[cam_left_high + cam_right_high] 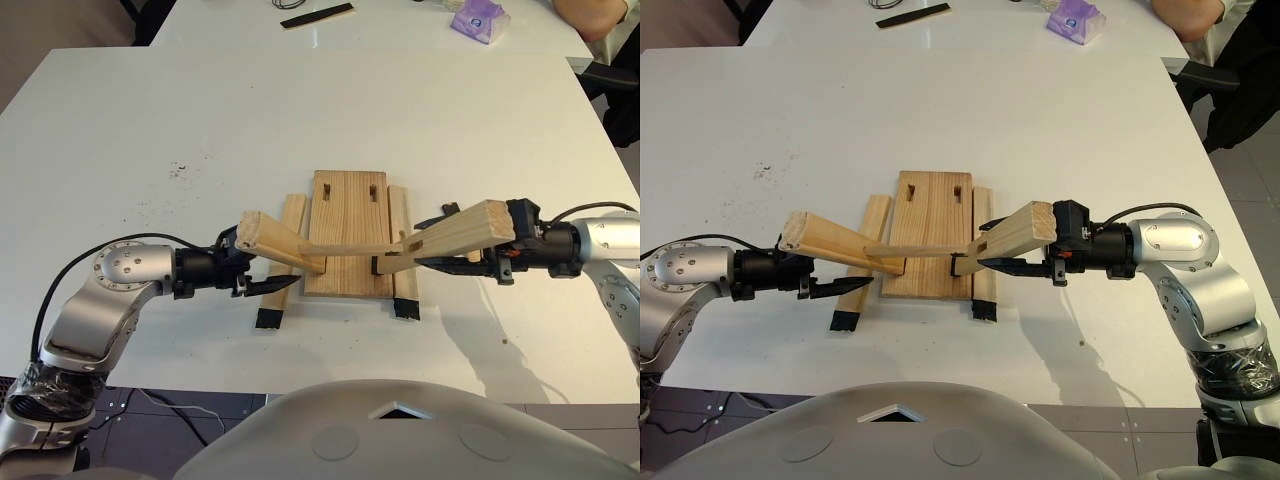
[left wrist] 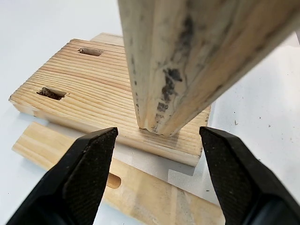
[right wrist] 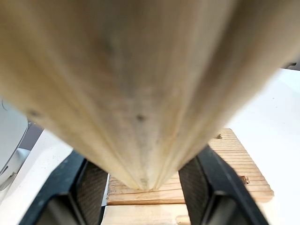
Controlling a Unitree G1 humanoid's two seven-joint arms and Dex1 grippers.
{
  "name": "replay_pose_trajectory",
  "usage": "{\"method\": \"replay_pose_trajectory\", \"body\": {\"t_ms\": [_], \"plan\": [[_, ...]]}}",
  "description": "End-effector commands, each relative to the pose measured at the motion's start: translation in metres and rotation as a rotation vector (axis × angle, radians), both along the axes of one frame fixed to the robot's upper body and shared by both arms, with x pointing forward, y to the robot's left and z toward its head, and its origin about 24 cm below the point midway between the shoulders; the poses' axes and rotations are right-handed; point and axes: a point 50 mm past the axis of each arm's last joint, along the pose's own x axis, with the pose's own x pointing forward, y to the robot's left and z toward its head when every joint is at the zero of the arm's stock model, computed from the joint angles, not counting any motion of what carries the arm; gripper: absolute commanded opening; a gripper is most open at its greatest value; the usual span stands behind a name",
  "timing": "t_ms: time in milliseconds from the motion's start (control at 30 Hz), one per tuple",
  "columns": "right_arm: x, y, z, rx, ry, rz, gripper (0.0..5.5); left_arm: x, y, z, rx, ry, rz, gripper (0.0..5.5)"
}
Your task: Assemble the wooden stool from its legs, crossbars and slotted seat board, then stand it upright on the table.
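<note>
Two legs are held up at a tilt, two more lie flat on the table point(image 1: 150, 120). The board point(image 1: 345, 212) lies flat, slots at its far end.

The left leg point(image 1: 280, 245) slopes from the left gripper point(image 2: 158, 133) down to the board's near-left corner, its foot touching the board. That gripper is part open, not clamping it.

The right leg point(image 1: 460, 232) slopes in from the board's right, its low end at the near-right edge. The right gripper point(image 3: 143, 176) is closed on it, pads point(image 3: 93, 187) tight against both sides.

The crossbar point(image 1: 345, 249) spans between the held legs, above the board's near half.

The left spare leg point(image 1: 290, 225) and right spare leg point(image 1: 400, 210) lie along the board's long edges.
</note>
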Motion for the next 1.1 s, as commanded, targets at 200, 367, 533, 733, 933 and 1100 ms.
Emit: {"method": "replay_pose_trajectory", "body": {"t_ms": [200, 367, 533, 733, 933, 1100], "plan": [[-0.007, 0.007, -0.027, -0.141, 0.125, 0.049, 2.03, 0.004, -0.007, -0.002, 0.019, -0.002, 0.023, 3.25], [-0.004, 0.009, -0.033, -0.199, 0.108, 0.046, 2.03, 0.008, -0.008, -0.002, 0.025, -0.002, 0.034, 3.25], [0.003, 0.012, -0.030, -0.178, 0.155, 0.026, 2.03, 0.010, -0.011, 0.000, 0.022, -0.009, 0.035, 3.25], [0.020, 0.022, -0.032, -0.164, 0.211, 0.017, 2.03, 0.010, -0.018, 0.004, 0.000, -0.032, 0.018, 3.25], [0.016, 0.034, -0.033, -0.165, 0.226, 0.056, 2.03, 0.008, -0.032, 0.015, -0.011, -0.073, -0.038, 3.25], [0.014, 0.026, -0.043, -0.187, 0.254, 0.026, 2.03, 0.011, -0.029, 0.017, -0.006, -0.069, -0.040, 3.25]]}}
